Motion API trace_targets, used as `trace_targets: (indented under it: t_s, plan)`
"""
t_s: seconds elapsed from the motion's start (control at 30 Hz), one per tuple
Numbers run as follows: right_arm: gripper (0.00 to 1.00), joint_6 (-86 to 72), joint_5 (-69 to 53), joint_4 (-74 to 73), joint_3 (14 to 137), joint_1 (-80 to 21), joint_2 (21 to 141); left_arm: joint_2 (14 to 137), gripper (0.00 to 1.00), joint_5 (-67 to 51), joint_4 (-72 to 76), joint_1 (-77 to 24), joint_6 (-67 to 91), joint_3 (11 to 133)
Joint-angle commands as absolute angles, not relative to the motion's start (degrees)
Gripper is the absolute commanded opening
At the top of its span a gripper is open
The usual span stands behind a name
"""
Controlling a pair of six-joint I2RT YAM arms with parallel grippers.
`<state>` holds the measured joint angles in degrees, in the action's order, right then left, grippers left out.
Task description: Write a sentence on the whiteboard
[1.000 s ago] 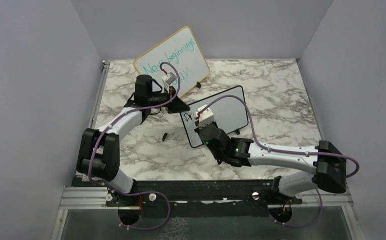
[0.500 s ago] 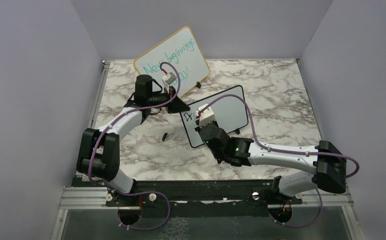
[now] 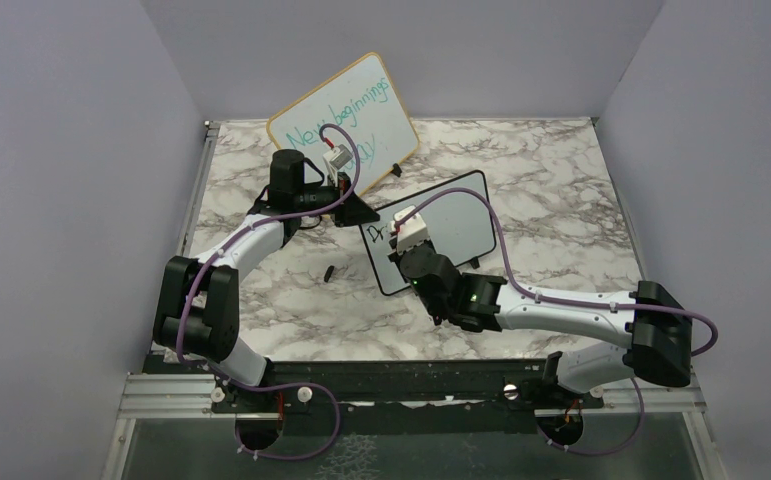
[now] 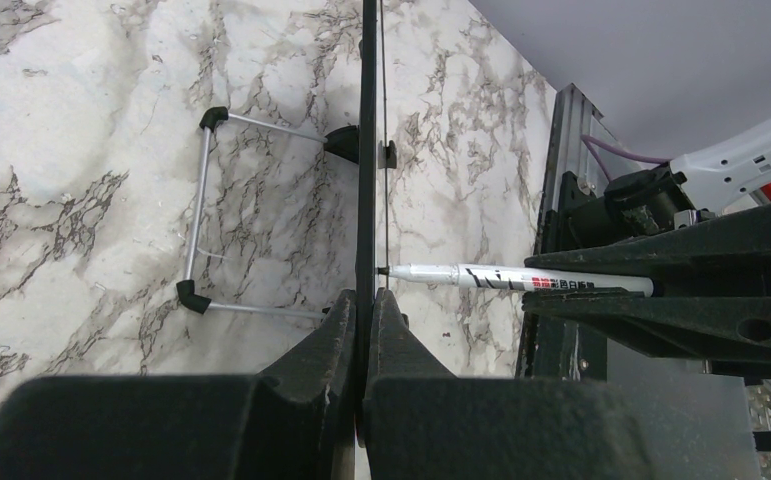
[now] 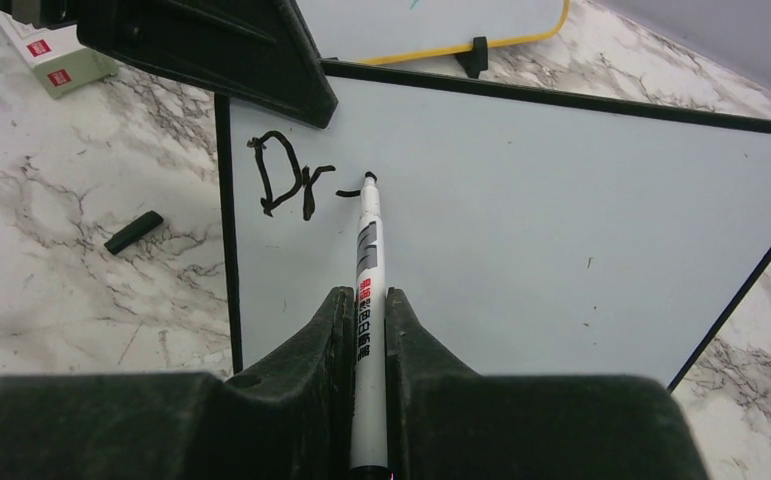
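Whiteboard (image 3: 451,225) stands mid-bench (image 3: 561,200), propped on its wire stand (image 4: 201,215), just in front of the teal-lettered board (image 3: 361,115). Left jaws clamped tight on its top-left corner. Right jaws closed around a marker (image 5: 366,290), tip on the board right after the sentence (image 5: 286,185): "Dr" plus a short stroke. Small black piece (image 5: 133,231), probably the cap, lies on the bench beside it.

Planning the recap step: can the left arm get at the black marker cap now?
Probably not yet. The marker cap lies on the marble table near the left arm, but the left tool is shut on the edge of the whiteboard; it would have to let go first.
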<state>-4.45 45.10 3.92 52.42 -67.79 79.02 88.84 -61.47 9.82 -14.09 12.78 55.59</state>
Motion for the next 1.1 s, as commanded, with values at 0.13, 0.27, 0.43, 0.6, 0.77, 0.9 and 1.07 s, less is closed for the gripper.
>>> trace_targets:
  t_s: [0.13,0.27,0.43,0.6,0.77,0.9,1.07]
  plan:
    - [0.00,-4.0,41.8,6.2,53.8,-67.1,79.6,89.5,0.00,-62.5,9.0,-14.4,12.4,55.1]
    - [0.00,-4.6,41.4,5.0,53.8,-67.1,79.5,89.5,0.00,-62.6,9.0,-14.3,12.4,55.0]
    - [0.00,-5.3,40.6,3.8,53.6,-67.2,79.2,89.5,0.00,-62.6,9.0,-14.3,12.5,55.1]
    - [0.00,-5.9,40.0,2.5,53.5,-67.1,79.0,89.5,0.00,-62.4,9.0,-14.3,12.5,55.0]
    - [0.00,-6.4,39.7,1.3,53.2,-67.1,78.8,89.5,0.00,-62.4,9.0,-14.3,12.5,55.1]
    - [0.00,-7.0,39.4,0.5,52.8,-67.2,78.5,89.5,0.00,-62.5,9.0,-14.4,12.5,55.0]
    - [0.00,-7.4,39.0,0.1,52.7,-67.2,78.4,89.6,0.00,-62.4,9.0,-14.3,12.5,55.0]
